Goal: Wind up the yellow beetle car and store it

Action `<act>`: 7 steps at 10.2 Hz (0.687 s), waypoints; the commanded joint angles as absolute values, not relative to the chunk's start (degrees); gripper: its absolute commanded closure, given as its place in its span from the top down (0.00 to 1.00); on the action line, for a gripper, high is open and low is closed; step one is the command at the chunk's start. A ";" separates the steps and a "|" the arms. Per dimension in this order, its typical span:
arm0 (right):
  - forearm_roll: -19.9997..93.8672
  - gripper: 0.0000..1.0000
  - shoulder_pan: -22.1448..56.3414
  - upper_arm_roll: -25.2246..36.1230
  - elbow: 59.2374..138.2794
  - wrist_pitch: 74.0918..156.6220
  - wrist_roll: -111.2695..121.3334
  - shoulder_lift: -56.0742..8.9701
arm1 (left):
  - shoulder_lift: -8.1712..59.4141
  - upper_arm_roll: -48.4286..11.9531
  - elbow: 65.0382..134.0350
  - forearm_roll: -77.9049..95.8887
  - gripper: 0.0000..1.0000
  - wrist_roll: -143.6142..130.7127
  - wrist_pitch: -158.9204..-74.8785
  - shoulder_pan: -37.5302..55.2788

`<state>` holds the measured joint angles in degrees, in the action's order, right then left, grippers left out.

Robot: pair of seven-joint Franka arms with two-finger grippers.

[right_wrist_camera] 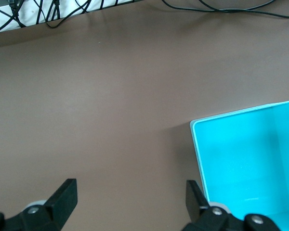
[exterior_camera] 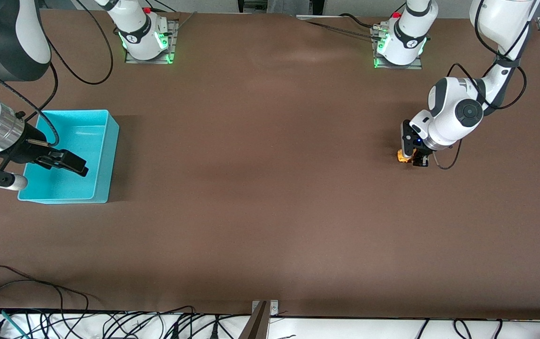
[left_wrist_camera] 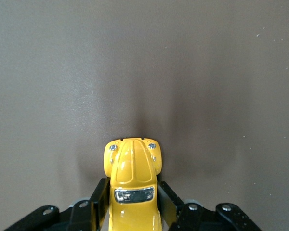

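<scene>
The little yellow car (left_wrist_camera: 132,185) sits on the brown surface (exterior_camera: 270,188) near the left arm's end, and it looks tiny next to the blue bin (exterior_camera: 105,155). The left hand (exterior_camera: 413,157) is down low on the surface and has squeezed shut on the car, with one black finger (left_wrist_camera: 98,199) on each side of its body. In the left wrist view the car's long way runs straight out from between the fingers, so its round end with two small lights sticks out past the fingertips and points away from the hand. The car stands flat, not tipped. The right hand (right_wrist_camera: 130,195) hangs over the side wall of the blue bin at the right arm's end of the surface, well apart from the car. Its two fingers are spread wide and hold nothing. That arm waits there. The inside of the bin that shows is plain blue.
</scene>
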<state>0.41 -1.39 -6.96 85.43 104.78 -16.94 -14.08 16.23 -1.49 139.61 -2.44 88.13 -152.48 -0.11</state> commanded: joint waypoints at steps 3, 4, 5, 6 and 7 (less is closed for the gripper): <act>1.76 1.00 -1.58 -7.03 85.34 105.03 -16.70 -13.97 | 17.57 -1.32 139.57 -3.96 0.00 93.95 -153.72 -0.61; 1.76 1.00 -1.58 -7.03 85.34 105.03 -16.70 -13.97 | 18.10 -1.23 139.57 -3.69 0.00 93.96 -153.81 -1.14; 1.76 1.00 -1.58 -7.03 85.34 105.03 -16.70 -13.97 | 18.71 -1.14 139.48 -3.60 0.00 93.96 -153.81 -2.10; 1.76 1.00 -1.67 -7.03 85.34 105.03 -16.61 -14.06 | 19.07 -1.06 139.40 -3.69 0.00 94.04 -153.90 -2.89; 1.76 1.00 -1.67 -7.03 85.34 105.03 -16.70 -14.06 | 19.33 -0.36 139.39 -3.78 0.01 94.22 -153.90 -3.16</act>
<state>0.43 -1.40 -6.96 85.43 104.79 -16.94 -14.08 16.35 -1.12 139.60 -2.45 92.82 -152.86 -1.86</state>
